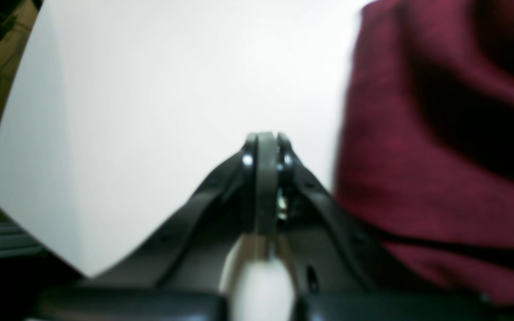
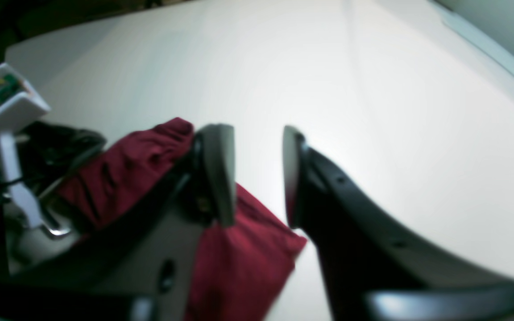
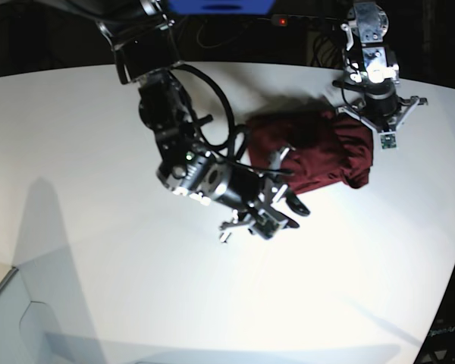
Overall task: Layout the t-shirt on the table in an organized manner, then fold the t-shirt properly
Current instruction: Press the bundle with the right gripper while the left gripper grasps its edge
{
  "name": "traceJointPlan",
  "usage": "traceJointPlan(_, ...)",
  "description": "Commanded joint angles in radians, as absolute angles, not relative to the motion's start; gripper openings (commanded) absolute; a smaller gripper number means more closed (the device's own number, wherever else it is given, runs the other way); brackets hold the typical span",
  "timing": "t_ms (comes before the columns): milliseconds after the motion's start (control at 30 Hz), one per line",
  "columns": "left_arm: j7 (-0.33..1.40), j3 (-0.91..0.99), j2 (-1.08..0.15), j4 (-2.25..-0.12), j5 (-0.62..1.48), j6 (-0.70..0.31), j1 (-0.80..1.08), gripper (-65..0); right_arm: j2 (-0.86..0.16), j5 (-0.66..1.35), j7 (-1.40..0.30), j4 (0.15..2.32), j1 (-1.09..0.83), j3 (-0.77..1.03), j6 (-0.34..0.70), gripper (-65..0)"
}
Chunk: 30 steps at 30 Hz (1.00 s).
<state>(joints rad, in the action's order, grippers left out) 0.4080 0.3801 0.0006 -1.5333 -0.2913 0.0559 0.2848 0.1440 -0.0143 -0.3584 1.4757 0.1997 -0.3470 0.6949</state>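
White and very broad, the worktop (image 3: pixel 98 250) fills the base view, with darkness and cables behind its far curved edge. Taking the t-shirt (image 3: pixel 311 155) as the landmark: it lies bunched and creased, not spread flat, toward the far right part of the worktop. To its left and slightly nearer the camera hangs the right gripper (image 3: pixel 277 205), its two dark fingers spread apart with bare white surface showing between them in the right wrist view; one finger (image 2: pixel 219 171) overlaps the maroon cloth in that view, but nothing is pinched. At the t-shirt's far right corner stands the left gripper (image 1: pixel 263 147), its fingers pressed together with no fabric between them, the cloth lying just beside it on bare worktop. No containers are in sight.
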Motion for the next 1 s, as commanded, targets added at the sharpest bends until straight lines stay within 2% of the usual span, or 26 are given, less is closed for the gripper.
traceJointPlan(0,0.389,0.383,-0.008,-1.552,-0.298,0.065,0.278,-65.0,0.157,0.005,-0.332,1.494,0.199,-0.328,0.698,-55.2)
traceJointPlan(100,0.389,0.383,-0.008,-1.552,-0.298,0.065,0.275,-65.0,0.157,0.005,-0.332,1.511,0.127,-0.286,0.698,-65.0)
traceJointPlan(333,0.387,0.383,-0.010,-1.552,-0.298,0.065,0.274,-65.0,0.150,0.004,-0.329,1.521,-0.005,-0.278,0.698,-65.0)
traceJointPlan(533,0.387,0.383,-0.022,-1.547,-0.298,0.065,0.274,-65.0,0.151,0.004,-0.328,1.409,0.030,-0.325,0.698,-65.0)
traceJointPlan(767,0.387,0.383,-0.022,-1.570,-0.298,0.065,0.285,-65.0,0.157,0.005,-0.326,1.270,0.140,-0.567,0.698,-65.0)
traceJointPlan(967,0.392,0.384,-0.045,-1.673,-0.298,0.065,0.337,-65.0,0.157,0.005,-0.326,1.328,0.208,-0.762,0.698,-65.0)
